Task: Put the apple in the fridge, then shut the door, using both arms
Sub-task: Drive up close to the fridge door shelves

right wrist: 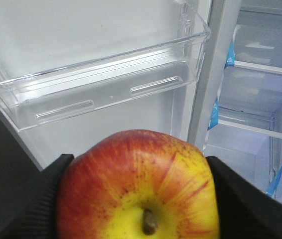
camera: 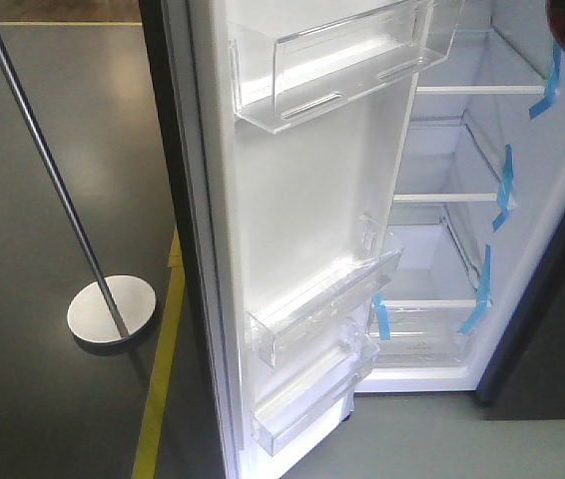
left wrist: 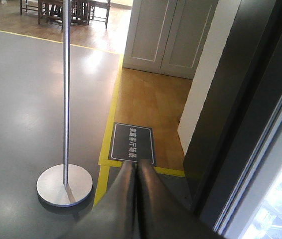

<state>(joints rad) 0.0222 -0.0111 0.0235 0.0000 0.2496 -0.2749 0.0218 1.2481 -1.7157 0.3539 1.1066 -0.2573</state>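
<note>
Gripping apple (right wrist: 131, 174), right gripper (right wrist: 140, 201) faces open fridge (camera: 442, 160); left gripper (left wrist: 135, 194) pressed together, empty; apple unplaced, door (camera: 302, 200) wide open.

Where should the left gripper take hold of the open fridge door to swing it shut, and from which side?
Likely best: take the door by its free near edge, coming from the dark outer side where the left gripper is. Clear bins clutter the inner face, and no handle shows.

The dark floor sign (left wrist: 132, 143) bears white Chinese characters, hard to read.
</note>
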